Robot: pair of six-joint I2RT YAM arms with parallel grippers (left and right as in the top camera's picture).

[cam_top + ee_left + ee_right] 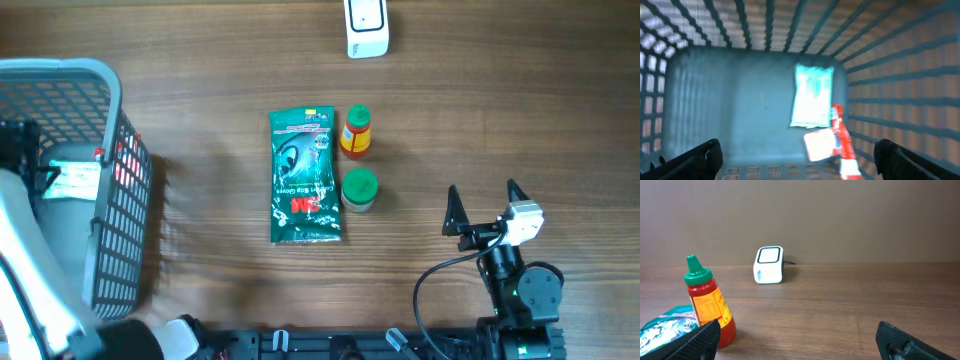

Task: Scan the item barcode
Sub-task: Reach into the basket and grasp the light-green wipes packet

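**Scan not in progress: both grippers empty, nothing at the scanner**

Right gripper (483, 200): jaws wide, nothing between them. It sits low at the near right of the table and points toward the far edge. Its wrist view looks along the tabletop with the scanner (366, 27) straight ahead and well apart from it.

Left gripper (797, 147): jaws also wide and empty. It is above the basket (110, 90) at the left and looks at the basket floor. A pale pouch (812, 95) and a red-and-white pack (837, 140) lie there, touching or overlapping. That view is blurred, so I can't read the labels.

Task items on the table, centre:
- Green glove pack (303, 177), lying flat.
- Sauce bottle (356, 131), upright just to its right.
- Green-lidded jar (359, 189), just near of the bottle.

The scanner stands at the far edge, well apart from all three.

My read on progress:
- The two things in the basket may be finished items, but the frames don't prove it.
- The three on the table look unscanned: none is held and none is in front of the scanner window.
- For each one, the pick, the presentation of the barcode to the scanner and the drop-off are all left to do.
- The right arm is the closer one to the jar and bottle.
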